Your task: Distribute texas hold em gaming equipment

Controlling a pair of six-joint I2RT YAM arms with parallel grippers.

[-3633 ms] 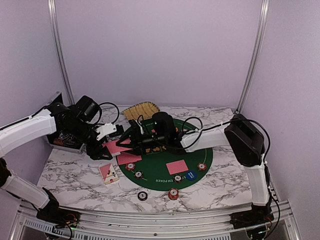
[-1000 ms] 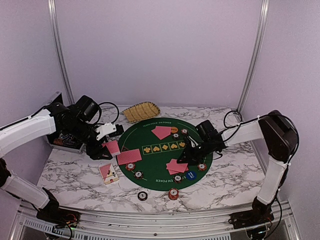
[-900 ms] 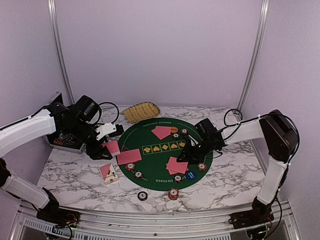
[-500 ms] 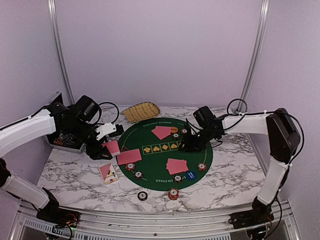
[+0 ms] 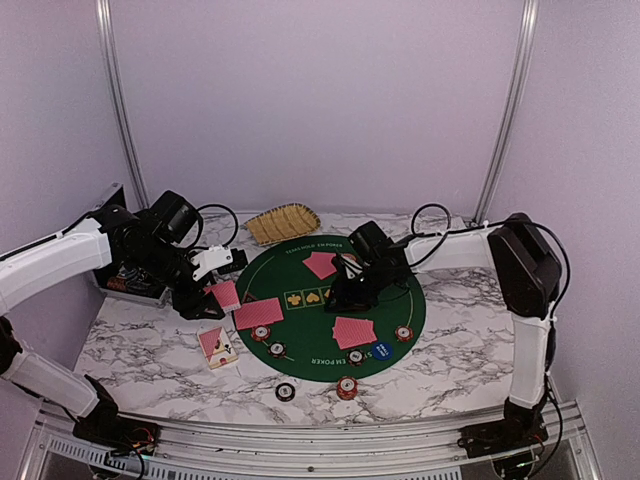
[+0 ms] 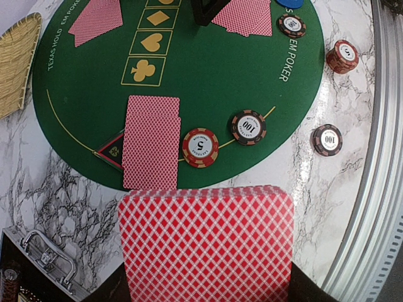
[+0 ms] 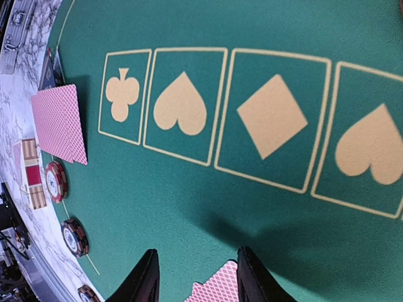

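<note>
My left gripper [image 5: 214, 287] clamps the deck of red-backed cards [image 6: 206, 242] just off the left edge of the green poker mat [image 6: 214, 75]. My right gripper [image 7: 196, 280] hangs parted and empty above the suit boxes [image 7: 272, 116], amid 3 dealt card piles [image 5: 352, 332]. Striped chips [image 6: 200, 147] line the mat's near rim.

The green mat [image 6: 264, 82] carries white rim lettering: "TEXAS HOLD' EM" along one side and "EM POKER" along the other. Yellow boxes on it show a club sign [image 6: 143, 71], a heart sign [image 6: 151, 42] and a diamond sign [image 7: 272, 116]. The red chip [image 6: 200, 147] reads 5, the dark chip [image 6: 247, 127] beside it reads 100, and so does the second dark chip [image 6: 327, 139] on the marble.
</note>
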